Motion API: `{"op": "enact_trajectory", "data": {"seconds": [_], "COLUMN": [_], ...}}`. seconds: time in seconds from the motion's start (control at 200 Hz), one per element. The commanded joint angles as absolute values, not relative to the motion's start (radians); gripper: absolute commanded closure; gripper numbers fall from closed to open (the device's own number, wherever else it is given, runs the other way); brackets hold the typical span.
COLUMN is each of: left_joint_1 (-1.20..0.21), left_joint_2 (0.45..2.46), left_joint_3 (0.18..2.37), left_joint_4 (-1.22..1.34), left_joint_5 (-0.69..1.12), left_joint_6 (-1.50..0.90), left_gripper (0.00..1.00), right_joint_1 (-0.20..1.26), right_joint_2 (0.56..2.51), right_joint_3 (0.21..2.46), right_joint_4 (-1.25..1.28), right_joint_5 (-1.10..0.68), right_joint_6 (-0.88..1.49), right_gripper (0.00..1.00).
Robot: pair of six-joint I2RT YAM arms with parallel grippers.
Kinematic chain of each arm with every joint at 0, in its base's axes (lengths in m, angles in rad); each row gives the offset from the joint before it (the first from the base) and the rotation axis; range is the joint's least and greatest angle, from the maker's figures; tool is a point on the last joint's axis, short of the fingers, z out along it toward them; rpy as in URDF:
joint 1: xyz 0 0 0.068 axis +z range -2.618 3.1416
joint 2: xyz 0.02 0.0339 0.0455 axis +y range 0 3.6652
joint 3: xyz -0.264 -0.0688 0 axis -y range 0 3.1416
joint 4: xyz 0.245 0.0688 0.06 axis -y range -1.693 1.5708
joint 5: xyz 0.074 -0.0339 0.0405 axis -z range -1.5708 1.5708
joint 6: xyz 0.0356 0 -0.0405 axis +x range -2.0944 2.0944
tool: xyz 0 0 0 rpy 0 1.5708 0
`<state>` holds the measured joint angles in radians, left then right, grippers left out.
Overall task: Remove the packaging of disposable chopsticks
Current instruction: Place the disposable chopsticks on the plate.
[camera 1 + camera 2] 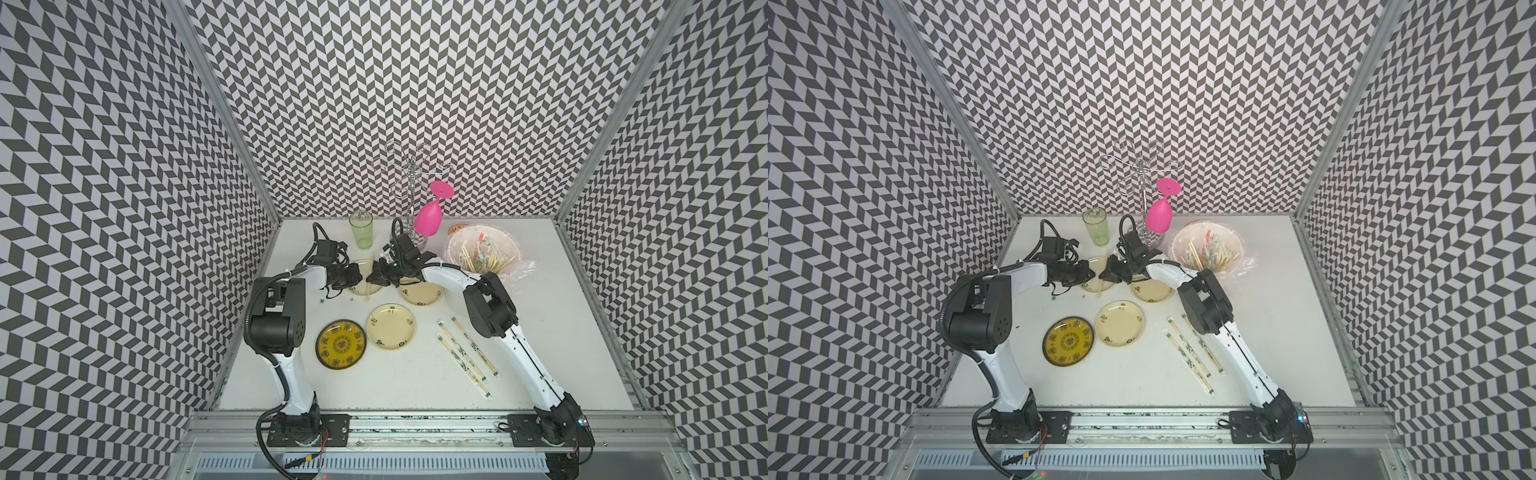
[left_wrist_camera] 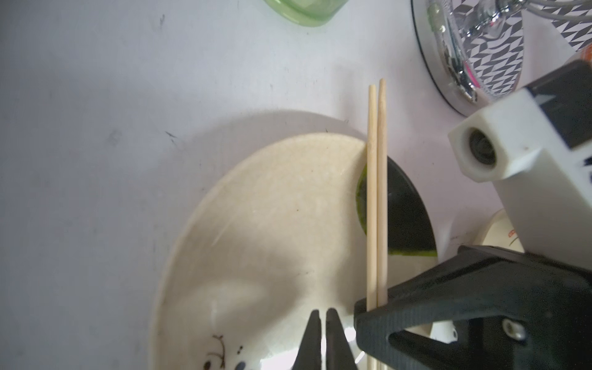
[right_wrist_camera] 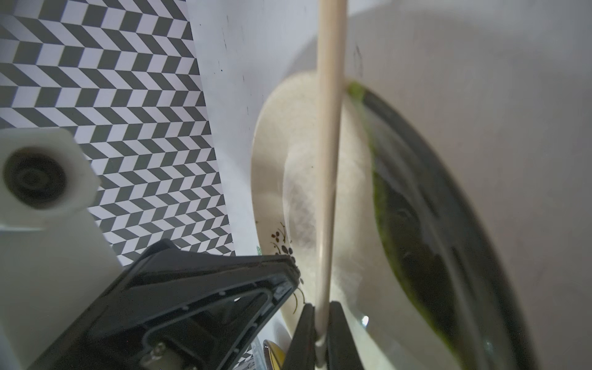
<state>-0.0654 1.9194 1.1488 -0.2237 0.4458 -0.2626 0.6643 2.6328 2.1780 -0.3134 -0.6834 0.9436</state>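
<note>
While its two black fingers stand pressed almost together with nothing between them, the left gripper (image 2: 323, 317) hovers over a cream round plate (image 2: 272, 224) with small dark flower marks. This plate lies beyond the yellow-and-black patterned round plate (image 1: 340, 344), on the side away from the arm bases.

Just right of that gripper, and also beyond the patterned plate, a bare pair of thin pale bamboo chopsticks (image 2: 376, 192) runs side by side across the cream plate's rim. Its far tips reach out over the white tabletop (image 1: 415, 386). I cannot tell whether the pair touches the rim.

The right gripper (image 3: 322, 309) is clamped on the middle of this pair, and the right wrist view shows the sticks running out from between its fingers.

Right of the patterned plate, three long clear plastic sleeves (image 1: 474, 345) with panda marks and green ends lie slanting on the table. They are close together, each with sticks inside.

Farther right and beyond the patterned plate stands a white round bucket (image 1: 505, 240) lined with a crinkled clear bag, holding more sticks and wrappers.
</note>
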Motion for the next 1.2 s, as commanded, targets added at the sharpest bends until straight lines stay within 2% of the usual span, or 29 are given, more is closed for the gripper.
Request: {"op": "enact_trajectory", "data": {"seconds": [0.0, 0.305, 0.831, 1.197], "left_joint_1": [-0.069, -0.071, -0.07, -0.069], "left_joint_2": [1.938, 1.947, 1.943, 1.938], "left_joint_3": [1.178, 1.179, 1.181, 1.181], "left_joint_4": [-0.242, -0.245, -0.241, -0.239], "left_joint_5": [0.468, 0.483, 0.493, 0.499], "left_joint_6": [-0.256, -0.258, -0.26, -0.261], "left_gripper": [0.91, 0.9, 0.9, 0.9], "right_joint_1": [0.66, 0.661, 0.661, 0.662], "right_joint_2": [2.637, 2.631, 2.593, 2.56], "right_joint_3": [2.198, 2.198, 2.195, 2.187], "right_joint_4": [-0.313, -0.319, -0.341, -0.363], "right_joint_5": [-0.659, -0.653, -0.609, -0.566], "right_joint_6": [0.946, 0.944, 0.937, 0.928], "right_gripper": [0.9, 0.85, 0.63, 0.58]}}
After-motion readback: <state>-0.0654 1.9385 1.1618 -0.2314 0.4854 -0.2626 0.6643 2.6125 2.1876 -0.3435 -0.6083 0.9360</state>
